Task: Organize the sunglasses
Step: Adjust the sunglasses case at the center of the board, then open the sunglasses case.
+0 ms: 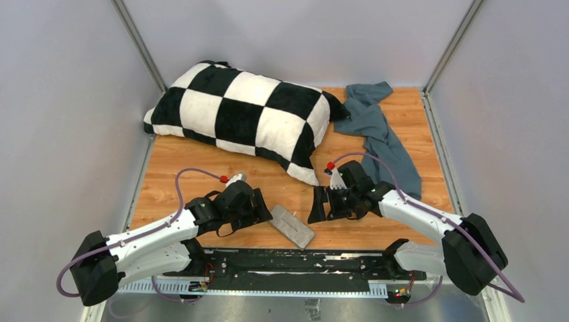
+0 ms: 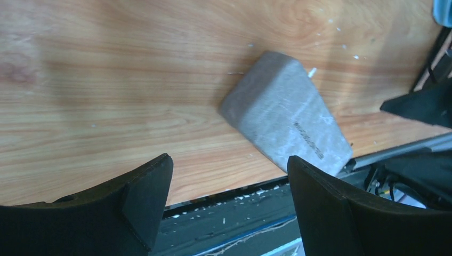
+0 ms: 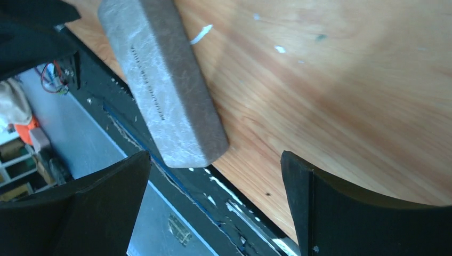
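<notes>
Black left gripper [image 2: 229, 162], right gripper [image 3: 216, 157]: wide, seemingly empty.

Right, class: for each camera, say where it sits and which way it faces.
Top external: above and behind the arms, looking down on table, pillow, both arms.
Left wrist: on the left arm, looking past the left end effector at the grey case.
Right wrist: on the right arm, looking past the right end effector at the grey case.
Shared: the grey case.
</notes>
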### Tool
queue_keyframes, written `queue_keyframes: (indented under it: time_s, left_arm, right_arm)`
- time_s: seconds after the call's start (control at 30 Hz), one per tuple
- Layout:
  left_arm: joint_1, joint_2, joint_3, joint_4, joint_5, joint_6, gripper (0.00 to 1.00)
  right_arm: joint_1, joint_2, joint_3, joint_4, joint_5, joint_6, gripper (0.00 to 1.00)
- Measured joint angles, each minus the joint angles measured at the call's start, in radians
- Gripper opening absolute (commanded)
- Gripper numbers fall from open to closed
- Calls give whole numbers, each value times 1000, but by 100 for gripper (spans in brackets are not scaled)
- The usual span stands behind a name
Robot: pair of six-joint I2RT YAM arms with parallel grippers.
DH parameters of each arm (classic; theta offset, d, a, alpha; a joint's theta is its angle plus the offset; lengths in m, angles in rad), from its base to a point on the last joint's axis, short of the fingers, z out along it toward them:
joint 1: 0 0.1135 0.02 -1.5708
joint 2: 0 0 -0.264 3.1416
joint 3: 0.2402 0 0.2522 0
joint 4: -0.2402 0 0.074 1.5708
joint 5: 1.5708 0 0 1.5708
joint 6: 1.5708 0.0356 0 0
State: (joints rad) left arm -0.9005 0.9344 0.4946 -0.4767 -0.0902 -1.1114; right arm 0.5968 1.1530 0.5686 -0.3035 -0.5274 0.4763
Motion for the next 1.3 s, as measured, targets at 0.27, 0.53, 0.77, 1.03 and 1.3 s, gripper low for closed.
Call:
queue_keyframes:
  time_s: [0.27,0.53,0.77,1.03,1.3]
  left_arm:
    - [68,-45,-50,-7,24,-35,85]
    - [68,-84,-79,-24,35,-74,93]
    - [-19,-43,-42,-36,45,-49,100]
    - [-203,245,161,-25,-60,-55,100]
    - [-222,526,318,-34,-116,-66,98]
  right_arm:
    - [197,155,-4,198,-47,111,99]
    - [259,327,76,422,-216,238,99]
    - [199,198,177,202,-42,138,99]
    - [0,-80,130,-15,251,109,99]
    - [-28,-263,69,-99,376,117,99]
